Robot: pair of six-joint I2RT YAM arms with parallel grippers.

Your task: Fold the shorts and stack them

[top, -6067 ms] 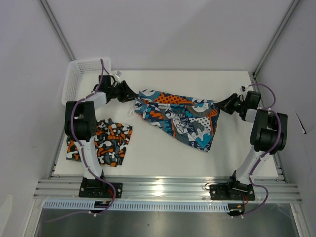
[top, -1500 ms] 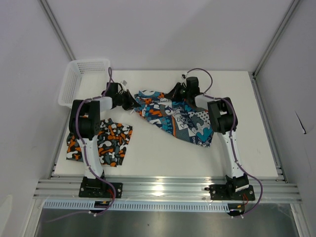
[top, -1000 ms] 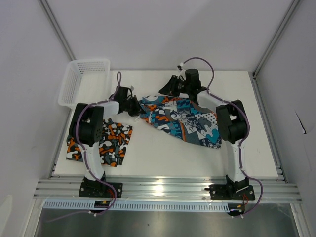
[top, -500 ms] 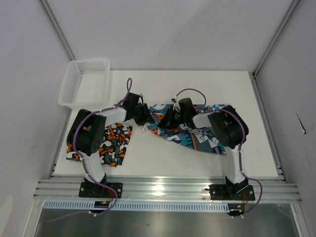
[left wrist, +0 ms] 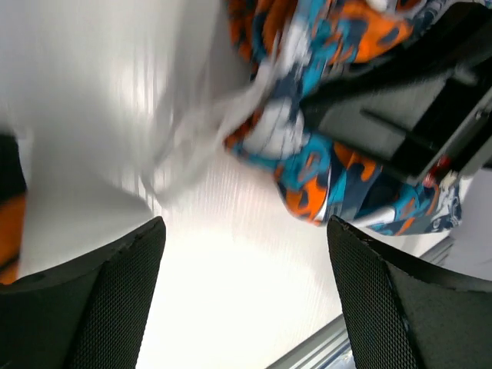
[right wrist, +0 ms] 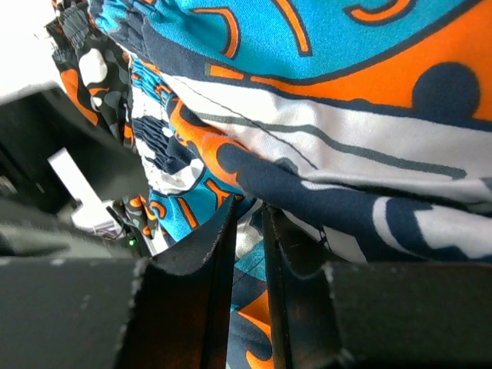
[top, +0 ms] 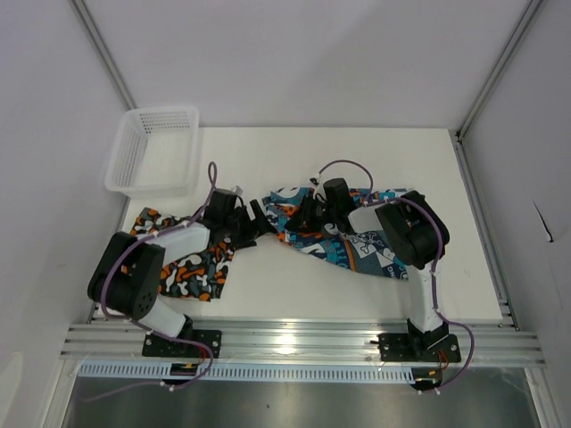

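Observation:
The teal-blue graphic shorts [top: 352,239] lie folded over at the table's middle. My right gripper [top: 301,217] is slightly open at a fold of them at their left end; in the right wrist view its near-closed jaws [right wrist: 250,227] are at that fabric [right wrist: 323,69]. My left gripper [top: 260,223] stands open just left of that end, touching nothing. In the left wrist view its fingers [left wrist: 108,307] are wide apart over bare table, with the shorts [left wrist: 323,165] and a blurred white drawstring [left wrist: 204,134] beyond. The camouflage shorts [top: 192,267] lie folded at the front left, partly under my left arm.
A white mesh basket [top: 152,147] stands at the back left corner. The metal rail [top: 294,339] runs along the table's near edge. The two grippers are close together near the shorts' left end.
My left gripper has opened, let go of the teal-blue shorts and moved toward the front, its arm now low over the camouflage shorts. The right gripper has moved across to the shorts' left end, now slightly open.

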